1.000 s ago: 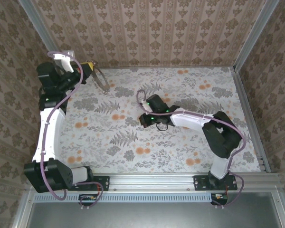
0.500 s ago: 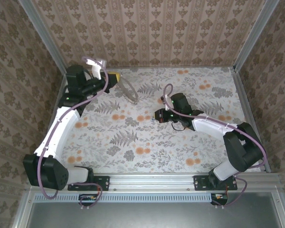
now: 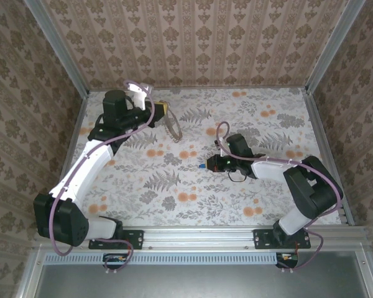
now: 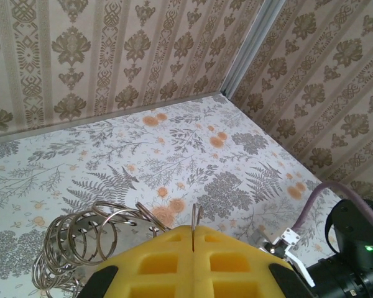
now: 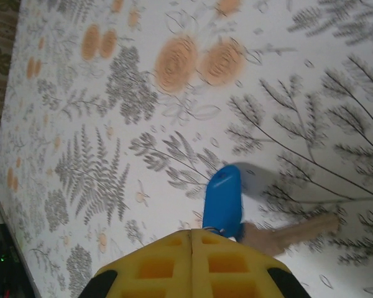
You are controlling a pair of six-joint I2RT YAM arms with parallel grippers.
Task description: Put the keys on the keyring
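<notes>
Well, nothing is joined yet: the left gripper (image 4: 193, 247) is clenched on the keyring (image 4: 74, 245) near the table's (image 3: 267, 105) far-left corner, while the right gripper (image 5: 191, 248) pinches the blue key (image 5: 222, 200) mid-table, well apart. Meeting and threading are left, I'd say.

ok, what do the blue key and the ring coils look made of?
Key: head looks plastic, smooth bright blue, rounded moulded shape; blade blurred, tan, probably metal. Keyring: thin silvery wire loops with bright glints, likely polished steel.
</notes>
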